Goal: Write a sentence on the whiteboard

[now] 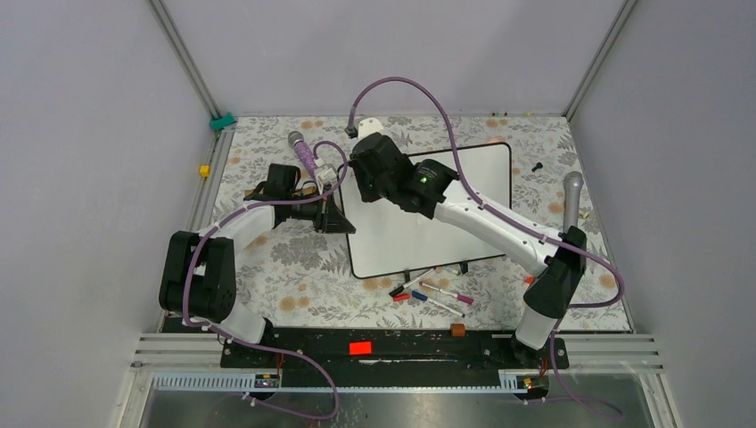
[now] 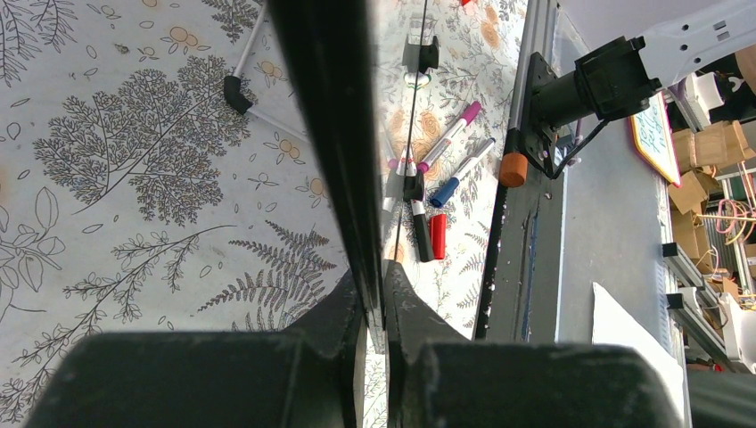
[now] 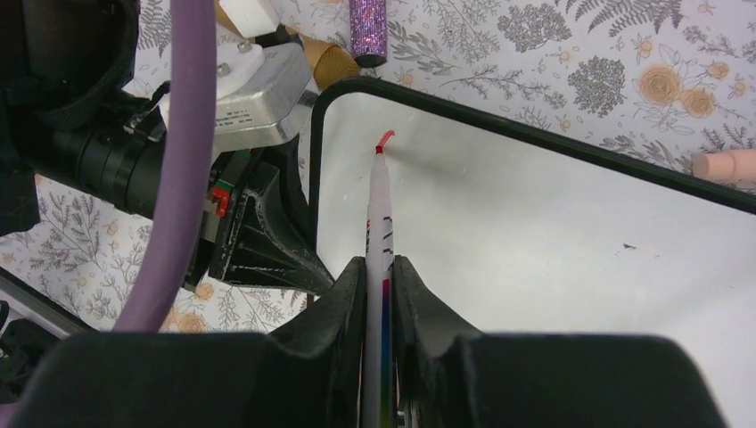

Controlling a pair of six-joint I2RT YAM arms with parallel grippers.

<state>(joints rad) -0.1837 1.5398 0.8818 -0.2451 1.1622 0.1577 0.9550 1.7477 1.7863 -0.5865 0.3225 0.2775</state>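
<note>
A flowered cloth covers the table (image 1: 294,267), and the whiteboard (image 1: 401,241) stands tilted on it in the middle, slightly askew, its black rim showing all round. The left gripper (image 1: 339,218) is pressed together on the board's left edge, pinching the rim about midway along. The right arm reaches across the board from the other side. Its right gripper (image 3: 381,263) is squeezed onto a white marker (image 3: 378,205), whose tip touches the board just inside the far left corner.

The only writing on the board is a short red hook (image 3: 385,136) right at the marker's tip; no letter can be made out. There is red print along the marker's barrel and a small label on the silver box (image 3: 254,94) on the left wrist, both too fine to read.

Just beside the board's near edge lie a few loose pens (image 1: 441,292) with pink, blue and black caps, and a loose red cap. A purple glittery stick (image 3: 368,27) rests on the cloth just past the far left corner.
</note>
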